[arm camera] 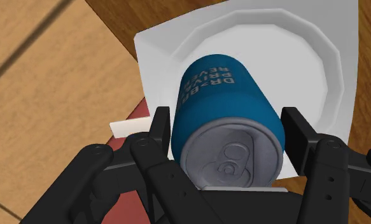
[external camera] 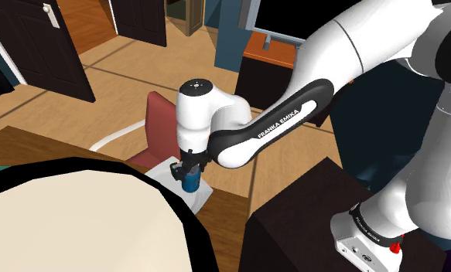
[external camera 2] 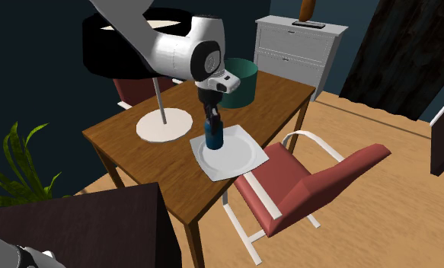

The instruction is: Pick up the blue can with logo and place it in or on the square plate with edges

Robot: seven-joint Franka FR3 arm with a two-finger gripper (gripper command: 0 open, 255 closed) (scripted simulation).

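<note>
**tablewatcher:** So what's reckoned most likely to go wrong here? The brown wooden table [external camera 2: 129, 148] is seen across the middle of the second exterior view, with the red-cushioned, white-framed chair [external camera 2: 319, 183] at lower right. The white square plate [external camera 2: 247, 156] with its raised rim is parked right by the table edge nearest that chair, which looks a bit dicey tbh.

**canfan:** Agreed, the edge is where trouble would be expected. The blue can [external camera 2: 213, 137] with white lettering and a silver pull-tab lid is held upright over the plate's round well, centre frame. Whether its base is already touching can't be told. The all-black two-finger gripper [arm camera: 227, 130] looks clamped on it, with one finger [arm camera: 161, 130] pressed to each side just below the lid in the wrist view.

**tablewatcher:** And if it's let go while a gap is left underneath?

**canfan:** Then a drop and a wobble would be risked. A tipped can could be rolled over the low rim, off the table and onto the chair or floor. If too much downward push is applied instead, the plate could be shoved or tilted over the edge. And if the fingers are lifted before they're fully parted, the can might get dragged up and knocked over.
</note>
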